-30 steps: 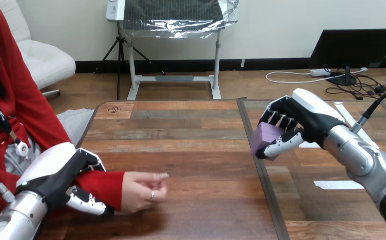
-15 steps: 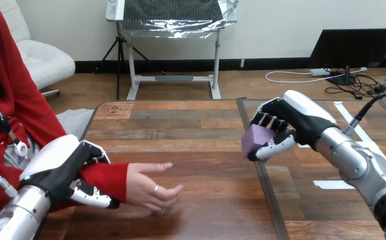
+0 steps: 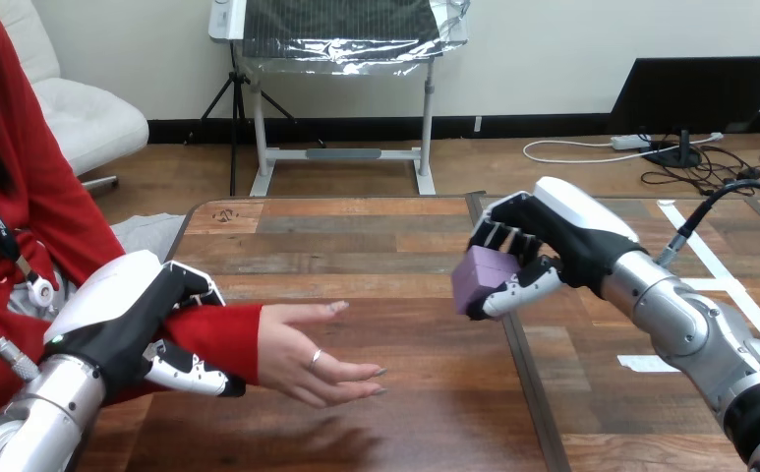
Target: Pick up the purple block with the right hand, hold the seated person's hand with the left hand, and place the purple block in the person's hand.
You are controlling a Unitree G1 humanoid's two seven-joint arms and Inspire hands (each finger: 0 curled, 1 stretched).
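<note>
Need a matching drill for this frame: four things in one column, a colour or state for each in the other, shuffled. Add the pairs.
1. block
2. left hand
3. right hand
4. person's hand

A. open, fingers stretched out
B. purple
C. curled round the person's wrist
D. curled round the block

Pairs: 1-B, 2-C, 3-D, 4-A.

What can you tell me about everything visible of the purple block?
The purple block is a small, pale purple cube with plain matte faces. It hangs slightly tilted above the wooden table, near its middle seam, gripped in the right hand: fingers curl over its top, the thumb lies under it. Nothing else touches it.
</note>
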